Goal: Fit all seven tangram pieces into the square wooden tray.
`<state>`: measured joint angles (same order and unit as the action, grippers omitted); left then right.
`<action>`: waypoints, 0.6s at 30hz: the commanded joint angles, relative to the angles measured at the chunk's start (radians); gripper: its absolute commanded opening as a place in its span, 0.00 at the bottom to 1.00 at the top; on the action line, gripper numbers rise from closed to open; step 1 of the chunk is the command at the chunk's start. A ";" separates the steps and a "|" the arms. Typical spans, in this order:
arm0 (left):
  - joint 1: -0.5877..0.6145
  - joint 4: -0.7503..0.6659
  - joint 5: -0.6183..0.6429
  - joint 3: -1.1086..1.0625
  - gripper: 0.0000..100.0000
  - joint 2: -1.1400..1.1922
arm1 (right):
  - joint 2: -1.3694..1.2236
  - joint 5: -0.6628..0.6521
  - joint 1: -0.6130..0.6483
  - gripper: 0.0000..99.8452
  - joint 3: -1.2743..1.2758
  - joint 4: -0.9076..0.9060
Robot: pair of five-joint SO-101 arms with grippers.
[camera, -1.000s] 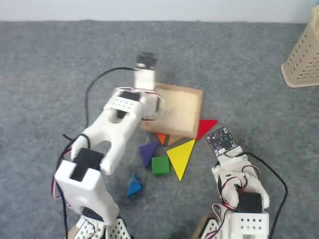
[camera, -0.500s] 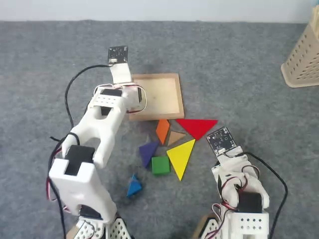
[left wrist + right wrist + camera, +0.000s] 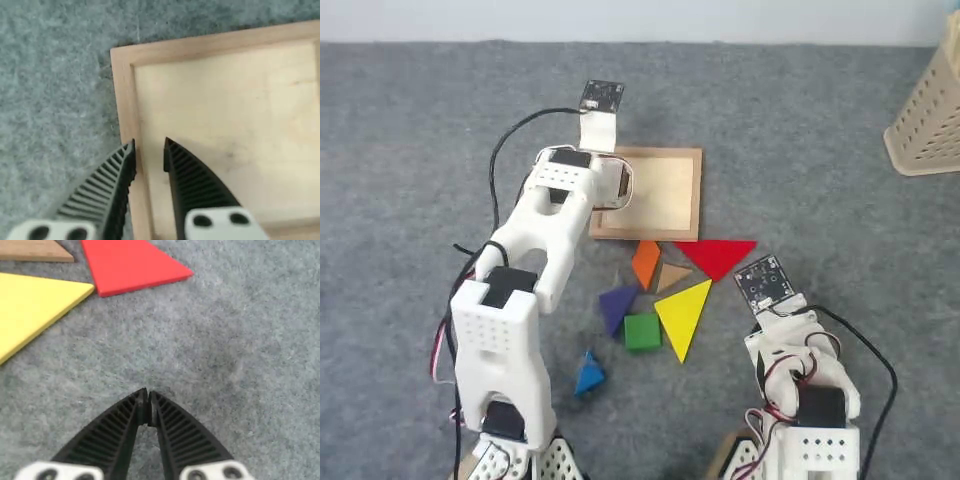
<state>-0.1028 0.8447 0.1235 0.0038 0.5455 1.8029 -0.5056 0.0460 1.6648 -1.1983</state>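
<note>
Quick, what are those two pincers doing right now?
Left pincer: opening, letting go of the rim of the wooden tray.
Right pincer: closed, holding nothing.

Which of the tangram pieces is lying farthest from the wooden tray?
The small blue triangle, lying alone; the rest cluster close by the tray.

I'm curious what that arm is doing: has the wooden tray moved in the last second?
Yes. The wooden tray has shifted left and farther away, off the red triangle it overlapped.
</note>
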 commanded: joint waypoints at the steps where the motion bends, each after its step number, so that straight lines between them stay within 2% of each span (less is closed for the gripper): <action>1: -0.017 -0.005 -0.015 0.042 0.11 -0.018 | 0.008 -0.017 0.005 0.01 0.018 -0.013; 7: -0.017 0.014 -0.015 -0.012 0.10 -0.186 | 0.008 -0.017 0.005 0.01 0.018 -0.013; 12: -0.037 0.009 -0.023 -0.205 0.10 -0.400 | 0.008 -0.017 0.005 0.01 0.018 -0.013; 18: -0.130 0.052 -0.114 -0.426 0.10 -0.582 | 0.008 -0.017 0.005 0.01 0.018 -0.013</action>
<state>-0.1811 0.8569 0.0545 -0.3537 0.0836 1.8029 -0.5056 0.0460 1.6648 -1.1983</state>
